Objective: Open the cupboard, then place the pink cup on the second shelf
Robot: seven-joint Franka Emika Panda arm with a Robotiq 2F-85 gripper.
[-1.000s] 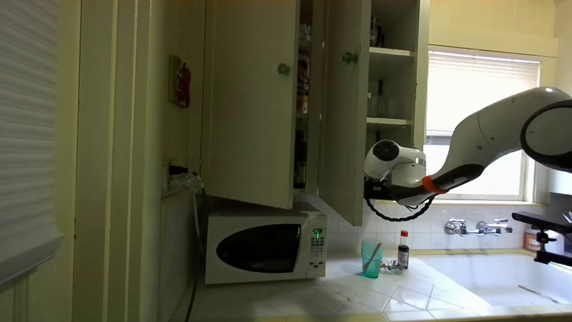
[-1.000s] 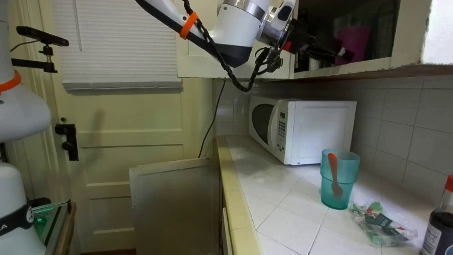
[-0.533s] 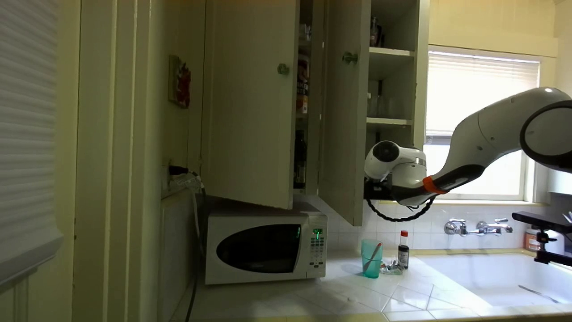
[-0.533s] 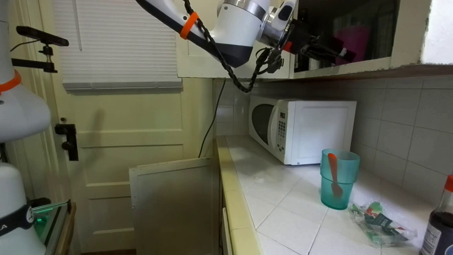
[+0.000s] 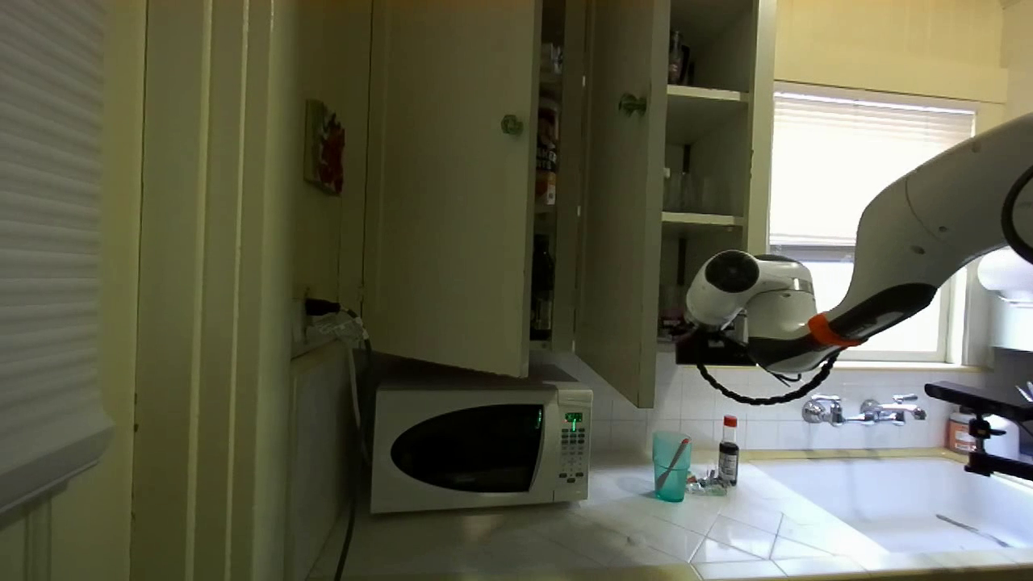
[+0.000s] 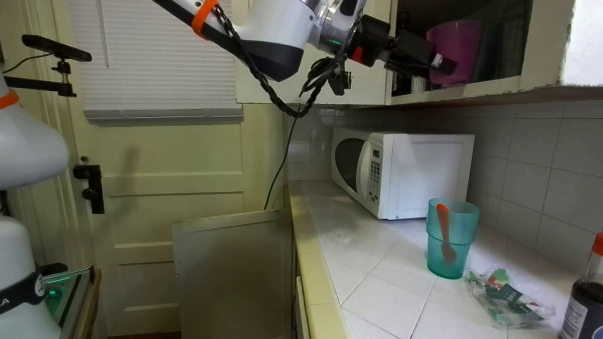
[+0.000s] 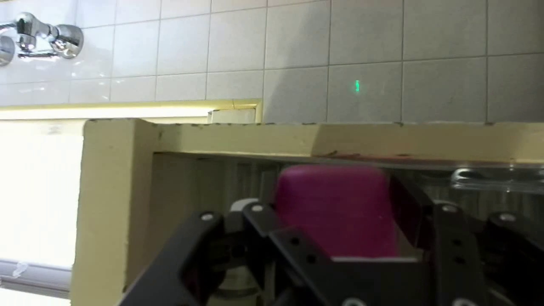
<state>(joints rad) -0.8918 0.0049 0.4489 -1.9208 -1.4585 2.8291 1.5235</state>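
Note:
The cream cupboard (image 5: 616,242) stands with its doors swung open, and its white shelves (image 5: 706,219) show. The pink cup (image 6: 459,42) is upright at the opening of the bottom compartment, just above the shelf's front edge. In the wrist view the pink cup (image 7: 335,208) sits between my fingers, one on each side. My gripper (image 6: 443,63) is shut on the cup; the wrist view also shows the gripper (image 7: 333,191) around it. Part of the cup is hidden behind the fingers. In an exterior view the fingertips are hidden by the arm (image 5: 787,323).
The white microwave (image 5: 476,448) stands on the counter below. A teal cup (image 6: 452,240) with a red spoon, a plastic bag (image 6: 506,296) and a sauce bottle (image 5: 729,456) stand beside it. The sink (image 5: 888,492) is farther along. Glasses stand on the cupboard's middle shelf.
My arm has drawn back from the cupboard. The pink cup has moved with the gripper toward the compartment's opening and shows more clearly. The doors have not moved.

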